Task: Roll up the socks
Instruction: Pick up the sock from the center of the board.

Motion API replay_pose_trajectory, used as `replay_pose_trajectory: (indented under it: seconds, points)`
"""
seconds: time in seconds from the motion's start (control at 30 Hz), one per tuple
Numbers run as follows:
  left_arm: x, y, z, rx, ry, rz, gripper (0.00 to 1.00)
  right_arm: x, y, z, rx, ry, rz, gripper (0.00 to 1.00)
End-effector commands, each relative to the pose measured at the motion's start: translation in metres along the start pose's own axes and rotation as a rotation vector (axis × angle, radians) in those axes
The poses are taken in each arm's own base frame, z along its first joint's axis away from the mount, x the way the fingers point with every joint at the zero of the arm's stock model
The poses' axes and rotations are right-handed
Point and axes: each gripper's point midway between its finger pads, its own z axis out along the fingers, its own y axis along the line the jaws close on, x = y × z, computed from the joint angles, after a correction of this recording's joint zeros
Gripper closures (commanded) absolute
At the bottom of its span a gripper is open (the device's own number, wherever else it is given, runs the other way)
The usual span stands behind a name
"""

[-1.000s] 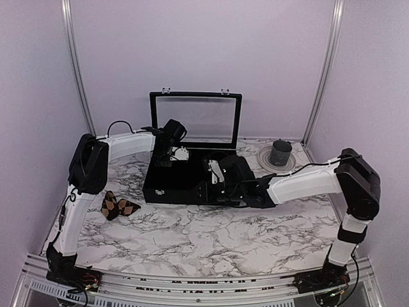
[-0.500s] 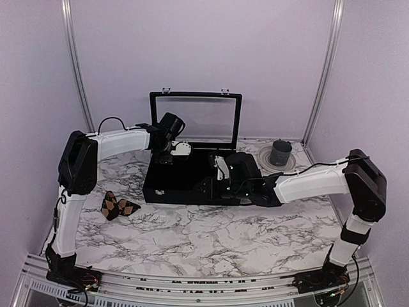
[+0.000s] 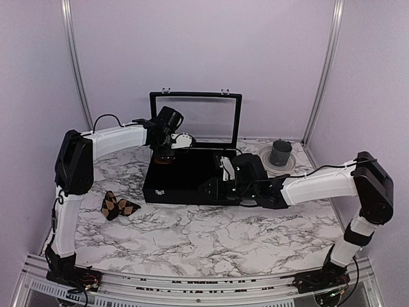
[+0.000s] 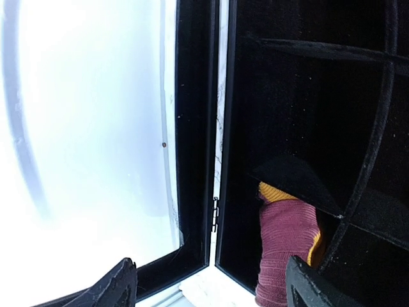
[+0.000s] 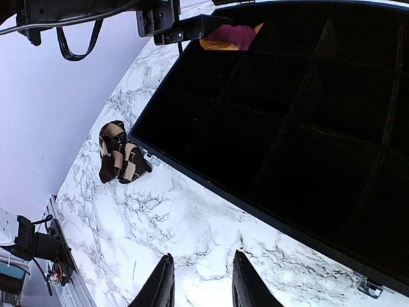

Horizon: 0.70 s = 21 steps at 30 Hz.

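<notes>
1. Just under the left gripper [image 4: 211, 289], close to one fingertip, the magenta sock [image 4: 287, 246] lies bunched in a corner compartment of the black box [image 4: 243, 128], by the hinge. The fingers stand wide apart and hold nothing.
2. Ahead of the right gripper [image 5: 201, 284] and off to its side, the argyle sock [image 5: 121, 153] lies folded on the marble table [image 5: 192, 236], apart from the box. This gripper's fingers are moderately parted and empty.
3. The step seems to be putting the magenta sock away in the box, since the left gripper has just opened and risen above it.
4. Next, the left gripper likely needs to draw back from the compartment, clear of the dividers, and leave the cloth there.
</notes>
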Motion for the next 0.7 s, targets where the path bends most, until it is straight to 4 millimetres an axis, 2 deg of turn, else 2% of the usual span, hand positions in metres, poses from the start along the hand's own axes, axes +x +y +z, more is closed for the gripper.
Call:
replay_pose_trajectory:
  seconds: [0.0,0.07,0.17,0.2,0.23,0.27,0.33,0.43,0.5,0.6,0.67]
  points:
    - [0.004,0.028,-0.022,-0.013,-0.031,-0.165,0.21,-0.012,0.003,-0.008,-0.004,-0.036,-0.004,0.7]
    - [0.016,0.023,-0.036,0.072,-0.047,-0.27,0.21,-0.009,-0.001,-0.015,0.023,-0.031,-0.019,0.66]
    - [0.048,0.01,-0.066,0.141,-0.06,-0.387,0.19,-0.009,-0.008,-0.032,0.065,-0.045,-0.041,0.56]
    - [0.06,0.007,-0.081,0.14,-0.073,-0.417,0.16,-0.009,-0.01,-0.038,0.079,-0.049,-0.051,0.53]
    - [0.071,0.004,-0.094,0.139,-0.091,-0.454,0.03,-0.011,-0.01,-0.045,0.09,-0.056,-0.061,0.5]
    - [0.085,0.002,-0.11,0.144,-0.117,-0.505,0.01,-0.01,-0.014,-0.05,0.111,-0.054,-0.071,0.47]
    - [0.108,-0.004,-0.139,0.176,-0.187,-0.619,0.01,-0.008,-0.02,-0.058,0.144,-0.045,-0.087,0.41]
    - [0.155,-0.009,-0.159,0.154,-0.225,-0.781,0.01,-0.009,-0.031,-0.07,0.181,-0.047,-0.083,0.25]
    - [0.17,-0.035,-0.167,0.243,-0.239,-0.762,0.01,-0.012,-0.038,-0.08,0.195,-0.064,-0.073,0.02]
    - [0.171,-0.085,-0.178,0.424,-0.232,-0.719,0.11,-0.018,-0.052,-0.098,0.268,-0.119,-0.037,0.0]
    - [0.169,-0.118,-0.182,0.492,-0.256,-0.671,0.11,-0.02,-0.064,-0.108,0.348,-0.134,-0.021,0.0]
